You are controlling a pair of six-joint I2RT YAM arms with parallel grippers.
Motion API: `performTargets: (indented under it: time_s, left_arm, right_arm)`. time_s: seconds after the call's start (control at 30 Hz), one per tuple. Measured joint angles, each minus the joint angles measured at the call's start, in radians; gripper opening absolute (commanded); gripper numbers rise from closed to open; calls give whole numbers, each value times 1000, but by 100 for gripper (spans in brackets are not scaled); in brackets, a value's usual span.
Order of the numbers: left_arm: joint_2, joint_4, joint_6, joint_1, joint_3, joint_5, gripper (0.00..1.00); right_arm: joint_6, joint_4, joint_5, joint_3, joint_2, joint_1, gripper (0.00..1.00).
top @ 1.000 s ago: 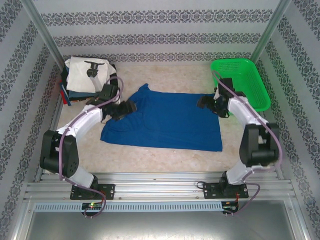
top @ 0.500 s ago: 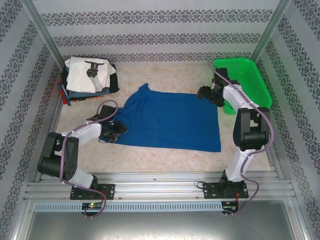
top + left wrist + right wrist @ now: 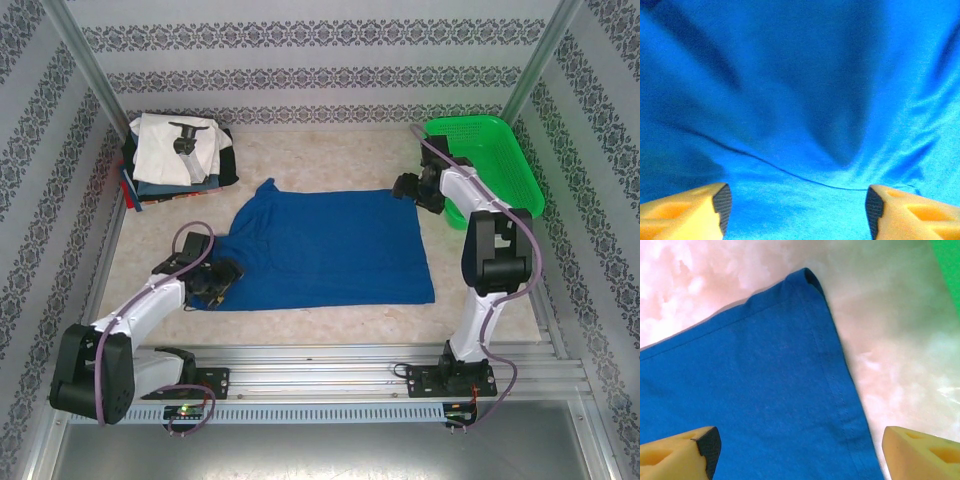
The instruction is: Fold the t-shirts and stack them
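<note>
The blue shirt [image 3: 330, 250] lies flat in the middle of the table [image 3: 330, 150], with its long axis running left to right. One pointed flap [image 3: 268, 190] sticks out towards the far left. I cannot tell which end is the neck.

The left gripper [image 3: 218, 282] sits low over the shirt's near-left corner. In its wrist view the fingers [image 3: 700, 212] stand wide apart with rumpled blue cloth below and nothing pinched between them.

The right gripper [image 3: 405, 188] hangs at the far-right corner, close to the green basket [image 3: 500, 155]. Its jaws are wide too, and the hemmed corner [image 3: 805, 277] lies flat ahead of them on the bare table.

A stack [image 3: 175, 160] of folded shirts, with a white one on top, sits in the far-left corner, well apart from the blue shirt.
</note>
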Motion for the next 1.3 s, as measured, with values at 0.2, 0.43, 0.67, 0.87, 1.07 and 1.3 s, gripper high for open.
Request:
performTargets:
  time_s: [0.2,0.43,0.67,0.87,1.07,1.3]
  left_arm:
    - [233,-33,175,0,514,-1,82]
    - [694,-69,410,18,1051,69,70]
    - [1070,-190,566,43,1329,84,64]
    - [1194,-233,603,73,1418,93,65]
    - [1246,-233,614,85,1479,117,64]
    - [1271,-229,615,92,1488,175,46]
  right_arm:
    - [-16,13,-61,14,14,24,89]
    - [-85,116,-225,-130,-130,40,94]
    - [-119,180,-403,-222,-287,42,96]
    - [-120,196,-462,-294,-355,84,97]
    - [-121,195,-493,-295,-385,111,98]
    - [-120,195,-500,-323,-417,111,98]
